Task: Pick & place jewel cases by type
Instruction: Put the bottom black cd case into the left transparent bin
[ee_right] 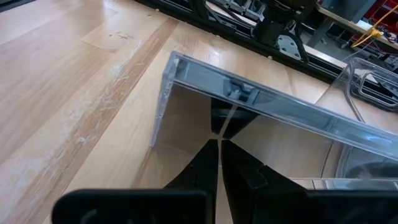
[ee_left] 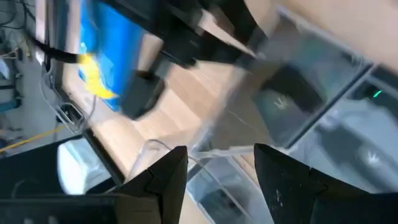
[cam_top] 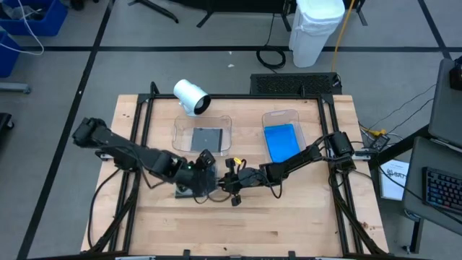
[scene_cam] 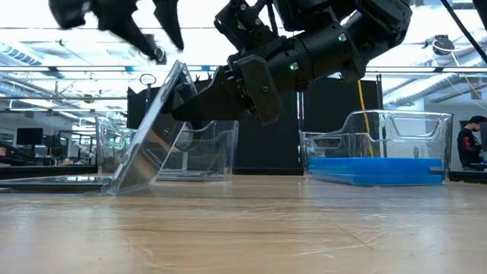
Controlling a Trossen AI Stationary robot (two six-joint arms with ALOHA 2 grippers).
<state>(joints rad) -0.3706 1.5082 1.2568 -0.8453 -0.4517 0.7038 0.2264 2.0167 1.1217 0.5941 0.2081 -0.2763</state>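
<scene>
Clear jewel case [scene_cam: 148, 133] tilted, edge-down

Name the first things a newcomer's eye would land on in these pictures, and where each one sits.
Mid-table, both dark arms meet over a clear jewel case tilted up on one edge, the left tool and the shut right tool close beside it. Behind them stand two clear trays: the left tray holds a grey case, the right tray bright blue cases. A white cylinder lies at the table's far edge.

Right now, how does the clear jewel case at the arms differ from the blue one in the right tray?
The clear jewel case is see-through; the blue jewel case is opaque. The clear one leans tilted, one edge on the table; the blue one lies flat inside a clear tray. Both are thin and flat.
</scene>
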